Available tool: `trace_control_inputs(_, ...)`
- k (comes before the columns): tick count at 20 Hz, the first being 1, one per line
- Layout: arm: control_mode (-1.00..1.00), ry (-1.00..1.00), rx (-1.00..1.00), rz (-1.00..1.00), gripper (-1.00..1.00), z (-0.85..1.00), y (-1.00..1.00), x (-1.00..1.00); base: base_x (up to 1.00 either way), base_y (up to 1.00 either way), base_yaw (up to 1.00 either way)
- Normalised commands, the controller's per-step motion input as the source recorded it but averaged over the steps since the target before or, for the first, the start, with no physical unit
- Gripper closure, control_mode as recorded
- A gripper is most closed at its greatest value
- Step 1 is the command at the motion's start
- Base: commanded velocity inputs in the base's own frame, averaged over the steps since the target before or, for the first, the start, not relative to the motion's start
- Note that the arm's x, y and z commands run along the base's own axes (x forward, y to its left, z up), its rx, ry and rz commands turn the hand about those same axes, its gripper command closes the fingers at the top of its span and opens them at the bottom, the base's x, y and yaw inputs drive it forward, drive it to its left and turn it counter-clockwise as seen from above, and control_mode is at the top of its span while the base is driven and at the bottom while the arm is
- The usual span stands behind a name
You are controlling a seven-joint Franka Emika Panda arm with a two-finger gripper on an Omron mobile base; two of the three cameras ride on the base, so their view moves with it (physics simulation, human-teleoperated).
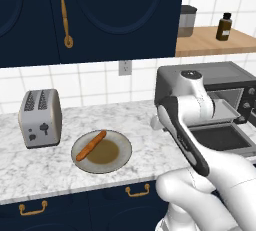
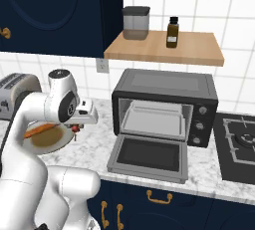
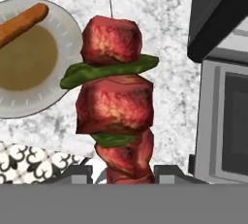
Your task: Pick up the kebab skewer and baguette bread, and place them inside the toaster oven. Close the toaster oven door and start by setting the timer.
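Kebab skewer (image 3: 115, 104) in gripper (image 3: 122, 173); baguette bread (image 1: 91, 145) on plate (image 1: 122, 142).

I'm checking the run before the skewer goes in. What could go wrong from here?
The end effector grips the skewer near one end, so its long free part could swing or slip in transit. The oven door lies open and flat toward the robot; a low approach might knock it. The baguette rests partly on the plate's rim and could roll off when grasped.
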Motion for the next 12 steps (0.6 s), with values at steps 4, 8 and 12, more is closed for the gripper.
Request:
trace_control_inputs(4,-1.00,-0.05,0.00,0.05,1.00,0.20,-0.85,-0.11,0.00,0.00,0.00)
trace_control_inputs(8,-1.00,-0.03,0.00,0.00,1.00,0.08,-0.83,-0.18,0.00,0.00,0.00)
trace_control_inputs(12,-1.00,-0.07,0.00,0.00,1.00,0.19,-0.74,0.00,0.00,0.00,0.00)
